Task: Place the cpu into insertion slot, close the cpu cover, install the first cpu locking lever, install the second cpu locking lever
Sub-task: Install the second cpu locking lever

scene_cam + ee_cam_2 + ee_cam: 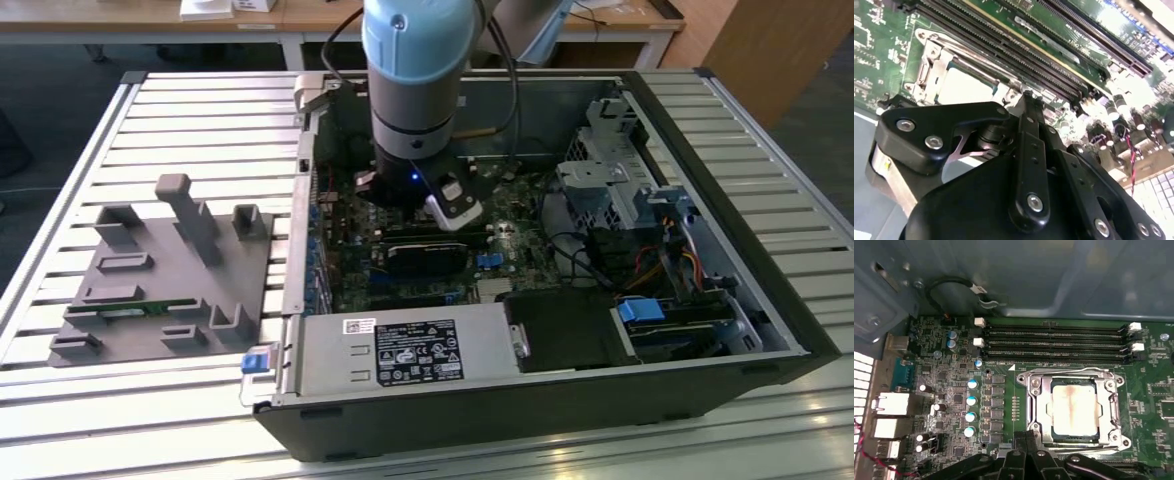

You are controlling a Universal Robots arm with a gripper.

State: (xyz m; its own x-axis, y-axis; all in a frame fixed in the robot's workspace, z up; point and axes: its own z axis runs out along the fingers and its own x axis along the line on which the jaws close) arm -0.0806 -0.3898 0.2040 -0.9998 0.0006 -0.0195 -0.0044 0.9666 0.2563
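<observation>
Grey slatted desk carries an open computer case lying on its side, with a grey plastic fixture tray of upright pegs just beside it on the exterior view's left. Inside the case: green motherboard, a power supply box at the near edge, drive cages and loose cables on the exterior view's right. The arm comes down from above into the middle of the case, over the board. In the first wrist view, the insertion slot sits just beside a bank of long black memory slots, which run parallel to one edge of the socket; a column of blue-topped capacitors stands on the other side, a little apart. The cpu lies flat in the slot, pale metal face up with a brownish smear, its edges square to the socket rim. The cpu cover frames it, window around the chip face; it looks down over the chip, though whether it is fully seated I cannot tell. Gripper hangs just above the socket's edge farthest from the memory slots, black fingers drawn close together, nothing held between them. Second wrist view shows the same socket past the gripper linkage, chip face showing pale.
</observation>
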